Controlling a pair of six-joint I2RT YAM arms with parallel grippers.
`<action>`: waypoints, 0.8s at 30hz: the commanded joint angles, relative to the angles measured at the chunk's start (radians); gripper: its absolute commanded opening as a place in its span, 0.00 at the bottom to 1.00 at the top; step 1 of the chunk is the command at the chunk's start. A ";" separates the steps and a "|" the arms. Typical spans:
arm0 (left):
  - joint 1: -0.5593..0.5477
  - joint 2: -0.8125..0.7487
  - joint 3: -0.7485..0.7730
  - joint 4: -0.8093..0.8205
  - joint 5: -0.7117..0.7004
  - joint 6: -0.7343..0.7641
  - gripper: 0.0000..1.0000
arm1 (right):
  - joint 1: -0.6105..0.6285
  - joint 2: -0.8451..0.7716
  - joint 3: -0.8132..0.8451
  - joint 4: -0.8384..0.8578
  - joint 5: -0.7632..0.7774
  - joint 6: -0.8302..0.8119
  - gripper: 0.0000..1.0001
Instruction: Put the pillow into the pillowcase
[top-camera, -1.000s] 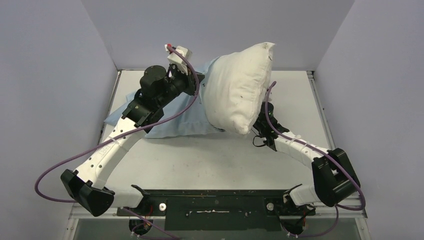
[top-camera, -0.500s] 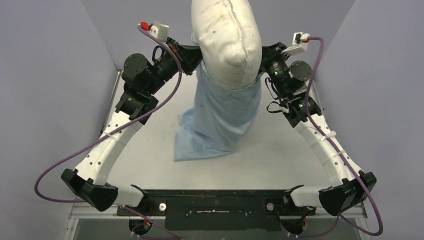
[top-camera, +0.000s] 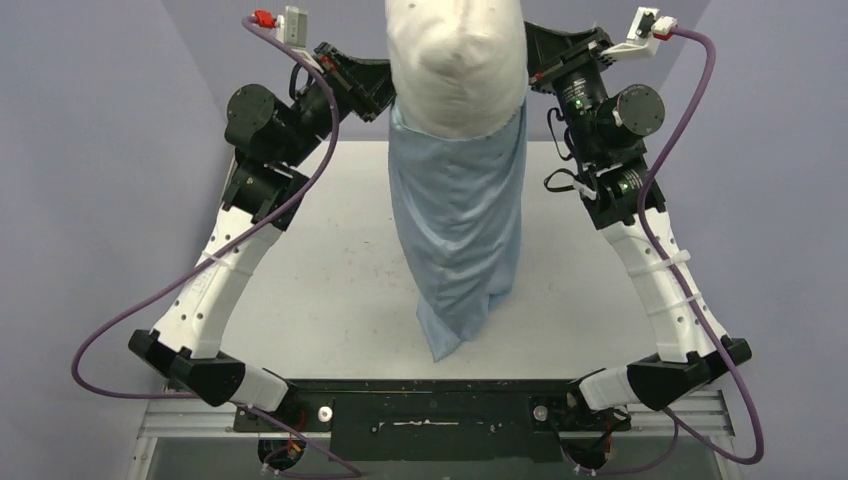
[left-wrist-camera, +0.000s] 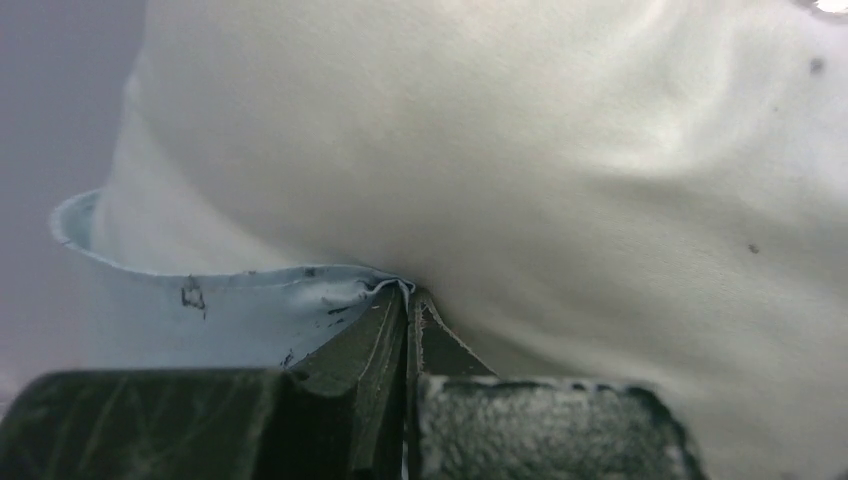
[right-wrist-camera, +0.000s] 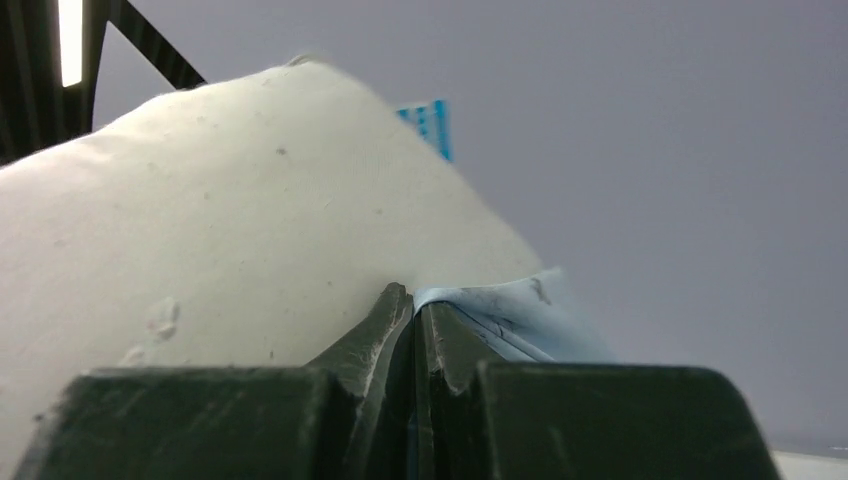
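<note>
Left gripper (left-wrist-camera: 408, 300) clamped on pillowcase (top-camera: 458, 220) rim, right gripper (right-wrist-camera: 412, 305) pinching the opposite rim, pillow (top-camera: 458, 50) bulging between them

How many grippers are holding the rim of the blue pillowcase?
2. The left gripper pinches the pillowcase rim at the left side of the pillow; the right gripper pinches it at the right side.

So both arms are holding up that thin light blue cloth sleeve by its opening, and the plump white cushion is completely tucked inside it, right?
Not completely. The plump white cushion bulges above the rim of the thin light blue cloth sleeve, as the top external view shows. The rest is right: the sleeve is held up by its opening.
</note>
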 joint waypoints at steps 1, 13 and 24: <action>-0.072 -0.128 -0.073 0.202 0.074 -0.104 0.00 | -0.038 0.054 0.154 0.083 -0.011 0.006 0.00; 0.002 0.150 0.496 -0.083 0.006 0.016 0.00 | 0.086 -0.048 -0.015 0.172 0.018 0.010 0.00; -0.007 -0.162 -0.117 0.097 0.104 -0.048 0.00 | -0.030 0.120 0.261 0.098 0.084 -0.007 0.00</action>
